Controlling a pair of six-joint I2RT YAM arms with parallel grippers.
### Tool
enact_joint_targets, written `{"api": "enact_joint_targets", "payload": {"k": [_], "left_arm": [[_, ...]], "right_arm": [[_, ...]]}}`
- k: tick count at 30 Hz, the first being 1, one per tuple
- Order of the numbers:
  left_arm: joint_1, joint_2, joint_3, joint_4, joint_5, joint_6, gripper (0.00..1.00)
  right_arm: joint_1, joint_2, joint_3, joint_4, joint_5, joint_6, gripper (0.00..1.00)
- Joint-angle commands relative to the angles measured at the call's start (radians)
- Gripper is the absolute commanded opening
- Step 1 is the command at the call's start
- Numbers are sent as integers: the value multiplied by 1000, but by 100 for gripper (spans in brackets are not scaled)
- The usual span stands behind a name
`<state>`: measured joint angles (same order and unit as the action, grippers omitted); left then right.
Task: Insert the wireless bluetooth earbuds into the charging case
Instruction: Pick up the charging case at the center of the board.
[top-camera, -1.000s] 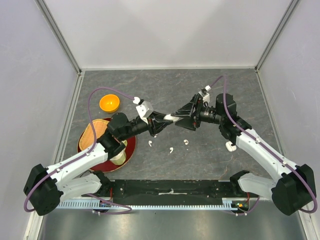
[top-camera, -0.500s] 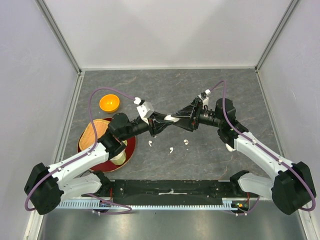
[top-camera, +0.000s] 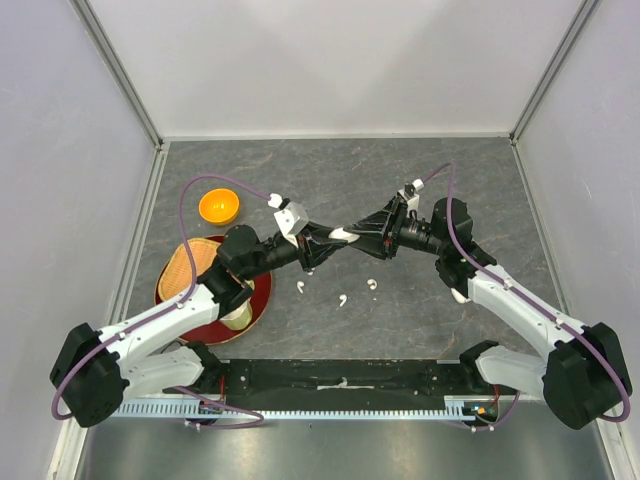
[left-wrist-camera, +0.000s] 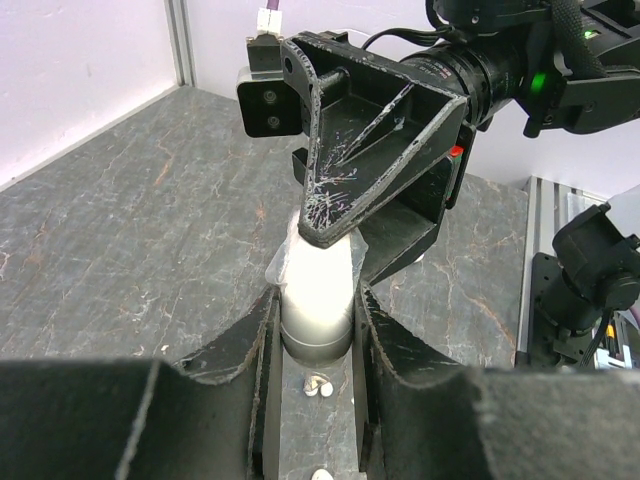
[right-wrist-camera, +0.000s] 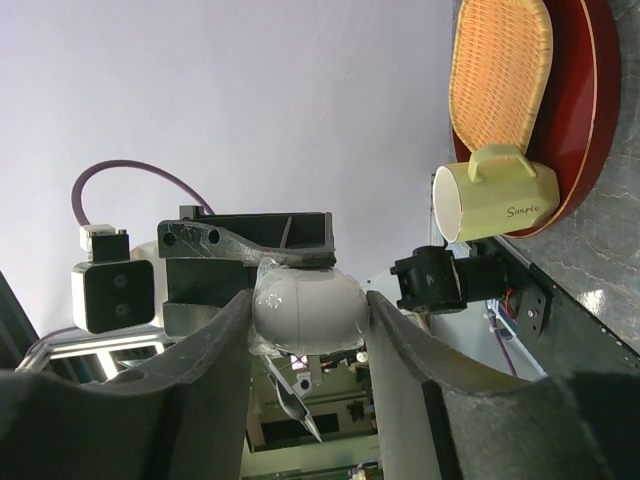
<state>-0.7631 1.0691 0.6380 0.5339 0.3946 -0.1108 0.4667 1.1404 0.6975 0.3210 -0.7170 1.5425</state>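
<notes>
Between both arms' jaws hangs the charging case (left-wrist-camera: 318, 290), earbuds (top-camera: 341, 300) beneath.

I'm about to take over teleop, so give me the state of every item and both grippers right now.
left gripper: shut on the charging case.
charging case: held above the table, lid looks shut.
right gripper: jaws straddle the case's free end; grip unclear.
earbuds: three seen, loose on the table.
mug: upright on the red plate.
orange bowl: upright, looks empty.
</notes>
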Motion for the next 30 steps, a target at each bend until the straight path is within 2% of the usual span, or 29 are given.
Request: {"api": "enact_joint_targets", "payload": {"k": [1, 3, 5, 7, 11, 12, 15, 25, 30], "left_arm": [[-2, 11, 5, 37, -3, -3, 2], [-1, 14, 5, 37, -17, -13, 2], [-1, 17, 9, 37, -36, -35, 10], [-1, 20, 9, 32, -37, -47, 20], [-1, 17, 6, 29, -48, -91, 47], [-1, 17, 2, 44, -51, -101, 58], [-1, 2, -41, 134, -57, -135, 71], [-1, -23, -237, 503, -57, -161, 72], [-2, -11, -248, 607, -25, -153, 70]], "right_arm": [[4, -8, -7, 73, -6, 28, 42], [4, -8, -15, 82, -6, 31, 31], [4, -13, -30, 111, -2, 54, 23], [4, -16, -42, 128, 4, 64, 19], [4, -28, -70, 180, 24, 97, 10], [6, -31, -78, 199, 30, 123, 9], [4, -34, -90, 243, 39, 139, 8], [4, -39, -101, 313, 47, 194, 6], [4, -39, -104, 305, 42, 192, 6]]}}
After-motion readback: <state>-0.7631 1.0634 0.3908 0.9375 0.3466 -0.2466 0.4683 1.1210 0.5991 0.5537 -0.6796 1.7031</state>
